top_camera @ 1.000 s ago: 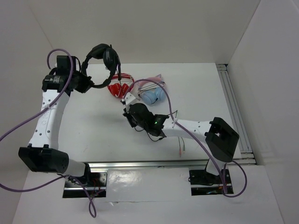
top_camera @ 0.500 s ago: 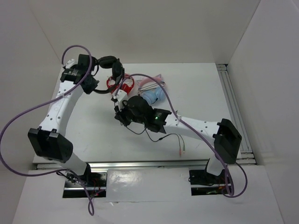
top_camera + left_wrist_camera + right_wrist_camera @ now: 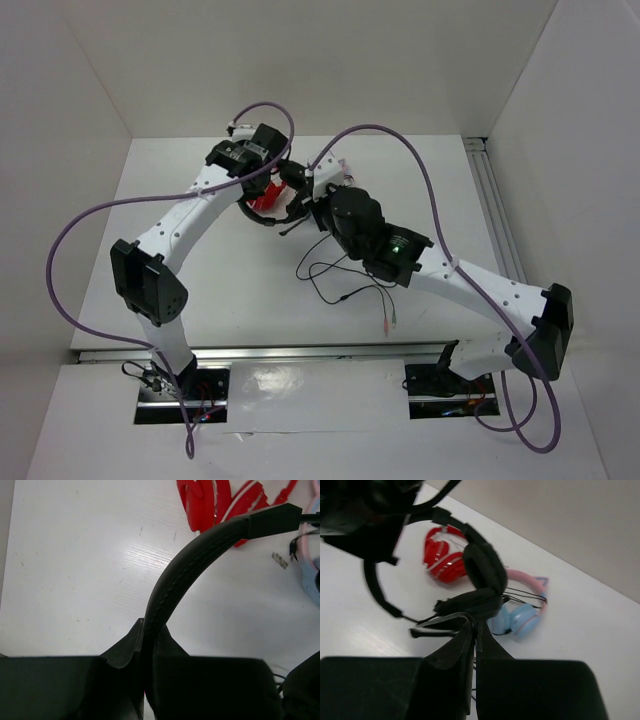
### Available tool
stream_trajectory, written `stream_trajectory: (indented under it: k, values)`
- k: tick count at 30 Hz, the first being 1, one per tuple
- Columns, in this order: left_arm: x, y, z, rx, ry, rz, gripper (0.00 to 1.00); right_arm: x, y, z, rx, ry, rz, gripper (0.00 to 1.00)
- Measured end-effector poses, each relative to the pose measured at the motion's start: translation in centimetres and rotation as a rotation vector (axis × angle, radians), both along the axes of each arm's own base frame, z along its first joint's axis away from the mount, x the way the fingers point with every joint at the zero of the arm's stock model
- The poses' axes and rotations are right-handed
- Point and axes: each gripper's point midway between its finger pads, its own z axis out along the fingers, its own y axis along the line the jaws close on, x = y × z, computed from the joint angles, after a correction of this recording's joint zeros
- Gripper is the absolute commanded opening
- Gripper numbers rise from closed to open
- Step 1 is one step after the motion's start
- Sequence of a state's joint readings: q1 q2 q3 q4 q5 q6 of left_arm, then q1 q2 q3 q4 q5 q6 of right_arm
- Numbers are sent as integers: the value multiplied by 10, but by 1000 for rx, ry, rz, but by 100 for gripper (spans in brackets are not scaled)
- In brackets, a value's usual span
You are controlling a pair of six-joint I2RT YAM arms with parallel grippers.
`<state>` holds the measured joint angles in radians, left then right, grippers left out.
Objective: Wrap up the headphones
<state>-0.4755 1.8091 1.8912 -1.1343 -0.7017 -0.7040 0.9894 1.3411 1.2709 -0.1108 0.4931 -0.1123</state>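
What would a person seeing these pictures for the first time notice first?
The black headphones, held up over the far middle of the table: the left gripper clamps the headband, jaws shut. Their thin cable trails loose across the table; red headphones and blue-pink ones lie close by.

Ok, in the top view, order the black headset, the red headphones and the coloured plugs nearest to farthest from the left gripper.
1. black headset, held in the left gripper
2. red headphones, just beside it
3. coloured plugs, far toward the front
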Motion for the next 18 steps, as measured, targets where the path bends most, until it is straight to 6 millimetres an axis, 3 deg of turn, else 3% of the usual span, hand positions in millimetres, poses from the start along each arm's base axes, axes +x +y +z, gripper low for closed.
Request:
stream_trajectory:
  k: [6, 11, 15, 18]
  values:
    - [-25, -27, -12, 76, 77, -202, 0, 17, -35, -21, -131, -60, -161, 0]
    - [-47, -57, -24, 29, 97, -344, 0, 40, -66, -47, -178, -39, -232, 3]
    - [-55, -80, -5, -60, 0, -412, 0, 60, -84, -58, -141, 3, -229, 5]
    - [-60, -86, 15, -92, -68, -450, 0, 70, -80, -51, -80, -7, -168, 8]
